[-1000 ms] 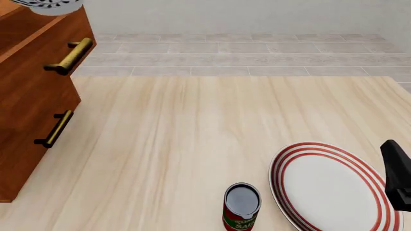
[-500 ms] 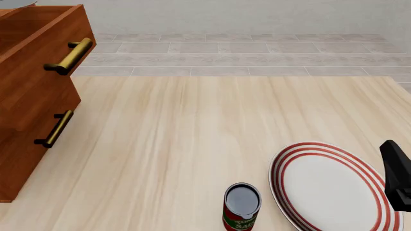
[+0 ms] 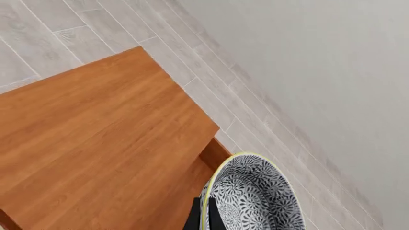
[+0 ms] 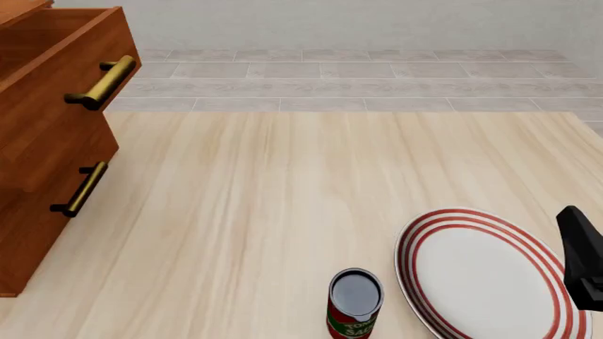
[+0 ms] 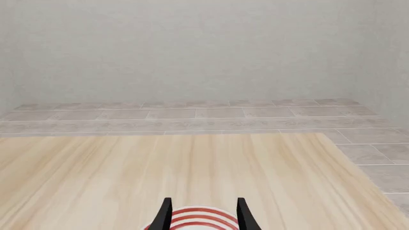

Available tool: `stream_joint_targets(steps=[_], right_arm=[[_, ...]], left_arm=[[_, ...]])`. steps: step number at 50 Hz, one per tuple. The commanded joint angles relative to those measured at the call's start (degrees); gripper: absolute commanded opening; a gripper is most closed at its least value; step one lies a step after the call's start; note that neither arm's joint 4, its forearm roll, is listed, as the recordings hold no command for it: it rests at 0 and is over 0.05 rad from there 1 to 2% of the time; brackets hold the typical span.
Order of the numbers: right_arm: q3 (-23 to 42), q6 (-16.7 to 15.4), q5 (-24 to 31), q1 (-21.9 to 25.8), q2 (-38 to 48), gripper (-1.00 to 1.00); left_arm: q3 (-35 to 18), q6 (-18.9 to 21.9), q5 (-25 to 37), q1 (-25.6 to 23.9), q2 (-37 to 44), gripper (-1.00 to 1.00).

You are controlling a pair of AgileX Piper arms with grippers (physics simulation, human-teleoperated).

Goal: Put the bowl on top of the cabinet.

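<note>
Bowl [image 3: 254,196] now above cabinet [image 3: 96,139].

In the left wrist view the bowl [image 3: 255,199] runs off the frame's edge, so only part of its rim and inside shows; the left claw [image 3: 202,218] appears as a dark sliver at that rim, too little to tell how its jaws stand; in the front view neither is seen, and the cabinet [image 4: 47,134] is cut at the left and top edges; the plate [image 4: 485,279], the can [image 4: 355,305] and the right claw [image 4: 584,258] are clipped there too.
</note>
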State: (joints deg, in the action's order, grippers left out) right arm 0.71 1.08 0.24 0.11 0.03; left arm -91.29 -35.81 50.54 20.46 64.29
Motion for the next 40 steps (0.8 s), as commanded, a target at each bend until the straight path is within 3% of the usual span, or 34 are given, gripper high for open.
stream_joint_targets(steps=[1, 26, 40], right_arm=[[0.11, -0.02, 0.15, 0.05, 0.0, 1.0], [-0.17, -0.27, -0.1, 0.14, 0.0, 1.0], [-0.05, -0.25, -0.01, 0.1, -0.01, 1.0]], left_arm=[[0.45, -1.13, -0.26, 2.64, -0.77, -1.0], [1.95, -3.49, -0.77, 7.61, -0.91, -1.0], [1.24, -2.81, -0.4, 10.08, -0.67, -1.0]])
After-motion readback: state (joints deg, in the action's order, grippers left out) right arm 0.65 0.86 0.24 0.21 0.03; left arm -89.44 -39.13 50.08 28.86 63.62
